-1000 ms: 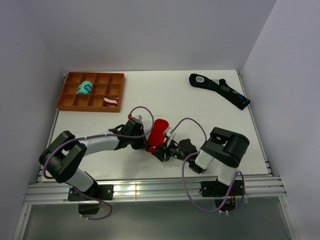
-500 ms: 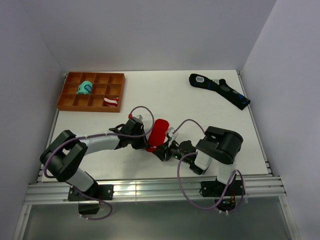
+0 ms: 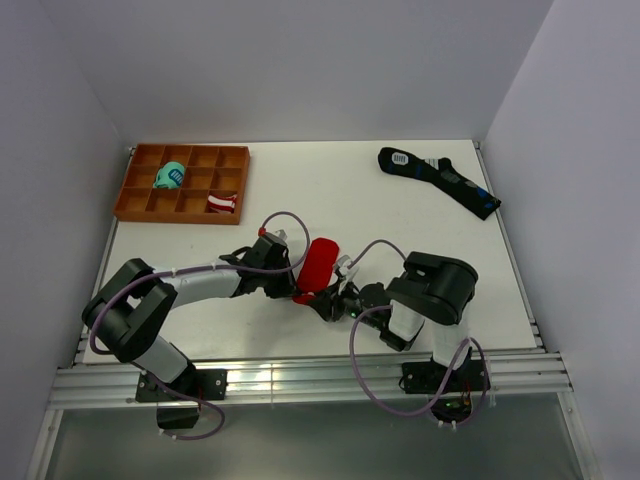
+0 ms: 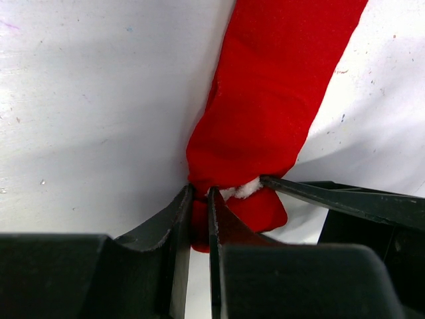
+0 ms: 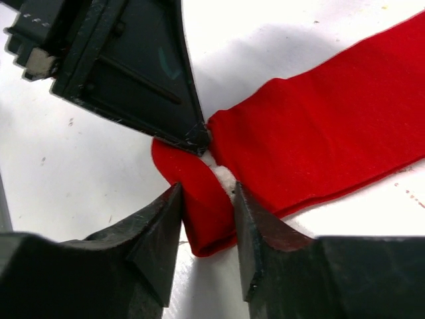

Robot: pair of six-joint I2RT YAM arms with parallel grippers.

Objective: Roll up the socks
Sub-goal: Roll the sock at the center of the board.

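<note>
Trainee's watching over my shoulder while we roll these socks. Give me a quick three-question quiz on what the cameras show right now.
1. True or false: the left gripper is pinched shut on an edge of the red socks.
2. Fill in: ___ compartments of the orange tray hold something.
3. The jaws of the right gripper stand: A) either side of the socks' folded end; B) inside the tray; C) over bare table, away from the socks.
Key: 1 true. 2 two: a teal bundle and a striped bundle. 3 A.
</note>
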